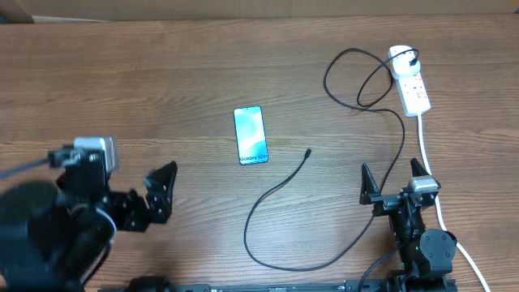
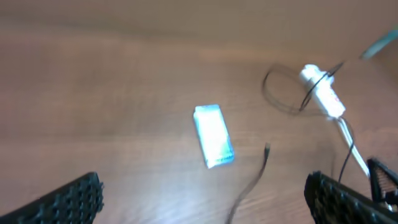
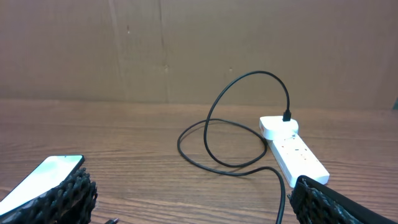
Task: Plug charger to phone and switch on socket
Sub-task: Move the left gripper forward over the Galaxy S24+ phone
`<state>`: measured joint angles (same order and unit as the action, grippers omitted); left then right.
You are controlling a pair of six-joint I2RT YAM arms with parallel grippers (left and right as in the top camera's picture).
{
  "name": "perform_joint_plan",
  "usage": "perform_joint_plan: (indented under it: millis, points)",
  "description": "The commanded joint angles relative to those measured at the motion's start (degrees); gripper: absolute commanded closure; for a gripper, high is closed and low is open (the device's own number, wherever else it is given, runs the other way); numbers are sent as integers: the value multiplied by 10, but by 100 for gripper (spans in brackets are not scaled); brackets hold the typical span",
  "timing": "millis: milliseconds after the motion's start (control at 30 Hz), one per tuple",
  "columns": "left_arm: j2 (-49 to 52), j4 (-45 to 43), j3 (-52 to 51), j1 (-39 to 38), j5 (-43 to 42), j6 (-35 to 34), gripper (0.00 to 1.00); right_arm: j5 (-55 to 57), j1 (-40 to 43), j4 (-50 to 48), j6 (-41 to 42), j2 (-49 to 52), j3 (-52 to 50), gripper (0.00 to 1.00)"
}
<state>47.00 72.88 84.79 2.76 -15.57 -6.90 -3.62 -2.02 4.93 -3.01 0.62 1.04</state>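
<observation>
Above the wood-grain bench, the overhead view shows the phone (image 1: 250,135) face up near the middle with its screen lit blue. The charger (image 1: 272,191) loops across the right half. Its connector tip (image 1: 308,152) lies just right of the phone, not touching it, and its plug is seated in the socket (image 1: 412,81) at the far right. A white lead (image 1: 428,158) trails from the socket toward the near edge. The left end effector (image 1: 165,193) and the right end effector (image 1: 392,177) both stand spread wide, gripping nothing.

The left wrist view is blurred. It frames the phone, connector tip and socket between two dark fingers (image 2: 68,200).

The right wrist view, low over the bench, shows the plug upright in the socket's end. Behind the bench it shows a plain brown board wall (image 3: 124,50).
</observation>
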Motion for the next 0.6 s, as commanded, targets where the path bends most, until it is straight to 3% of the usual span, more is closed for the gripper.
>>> perform_joint_plan:
  millis: [0,333,567]
  points:
    - [77,67,80,2,47,-9,0,6,-4,-3,-1,-5,-6,0]
    - [138,102,108,2,-35,-51,0,6,-4,-3,-1,-5,-6,0]
    - [145,111,107,1,-71,-21,0,6,-4,-3,-1,-5,-6,0]
